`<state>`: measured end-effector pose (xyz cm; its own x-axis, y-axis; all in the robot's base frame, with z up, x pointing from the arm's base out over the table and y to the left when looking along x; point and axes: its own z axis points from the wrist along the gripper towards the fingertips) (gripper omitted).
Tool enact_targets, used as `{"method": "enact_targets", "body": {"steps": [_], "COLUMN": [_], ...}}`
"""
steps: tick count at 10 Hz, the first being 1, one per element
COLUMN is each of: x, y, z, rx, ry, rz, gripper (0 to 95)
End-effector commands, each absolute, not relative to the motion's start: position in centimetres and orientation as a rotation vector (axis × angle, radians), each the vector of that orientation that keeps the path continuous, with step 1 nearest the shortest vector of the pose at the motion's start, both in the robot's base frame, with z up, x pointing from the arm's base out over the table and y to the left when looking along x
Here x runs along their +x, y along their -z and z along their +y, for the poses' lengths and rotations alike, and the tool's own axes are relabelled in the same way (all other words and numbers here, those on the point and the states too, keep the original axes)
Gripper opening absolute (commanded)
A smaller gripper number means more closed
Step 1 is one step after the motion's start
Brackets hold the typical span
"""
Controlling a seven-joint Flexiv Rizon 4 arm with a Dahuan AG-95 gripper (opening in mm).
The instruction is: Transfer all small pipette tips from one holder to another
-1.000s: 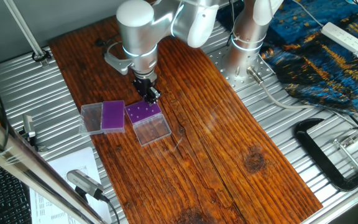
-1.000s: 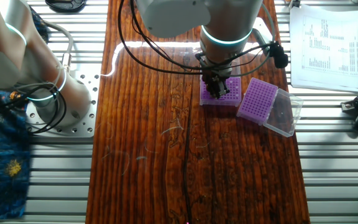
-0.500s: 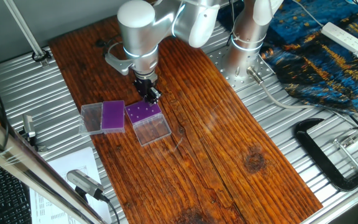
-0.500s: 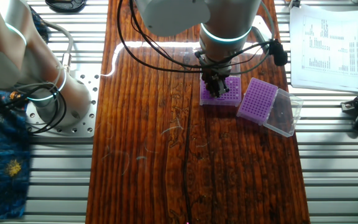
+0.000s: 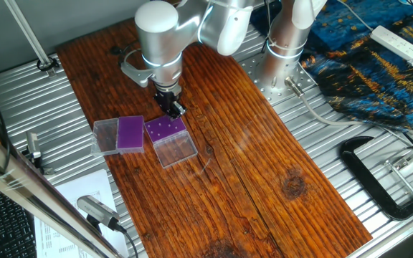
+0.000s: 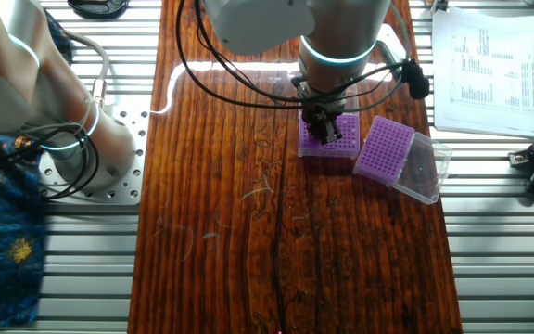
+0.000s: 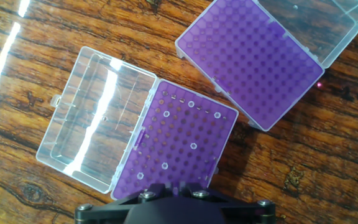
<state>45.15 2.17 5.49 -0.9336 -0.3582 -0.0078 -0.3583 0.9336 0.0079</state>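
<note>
The darker, narrower purple rack (image 7: 182,140) lies open with its clear lid (image 7: 95,118) to the left. Several small pipette tips (image 7: 192,146) show as pale rings scattered in its holes. My gripper (image 7: 173,186) hangs just over this rack's near edge; its fingers stand close together with a thin gap, and I cannot make out anything between them. From the side, the gripper (image 5: 175,109) sits at the far edge of this rack (image 5: 165,129). The wider, lighter purple rack (image 7: 253,62) beside it shows no tips. The other fixed view shows the gripper (image 6: 324,134), the darker rack (image 6: 338,141) and the lighter one (image 6: 385,148).
The lighter rack's clear lid (image 6: 426,169) reaches toward the wooden board's edge (image 6: 448,232). Printed paper (image 6: 485,65) lies on the metal slats beyond. The arm's base (image 5: 282,50) is bolted at the back, and a black clamp (image 5: 378,186) lies to the right.
The gripper has stayed in place over the darker rack. Both racks stay where they were.
</note>
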Motion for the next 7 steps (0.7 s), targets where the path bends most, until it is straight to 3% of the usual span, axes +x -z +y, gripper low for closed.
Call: {"method": "enact_targets", "body": {"steps": [1,7], "x": [45.20,45.24], "y": [-5.48,-5.41], "z": [2.15,2.34], "rx": [-0.582,-0.583], "ry": [-0.023,-0.013], "rz": [3.080,3.082], "gripper": [19.0,19.0]}}
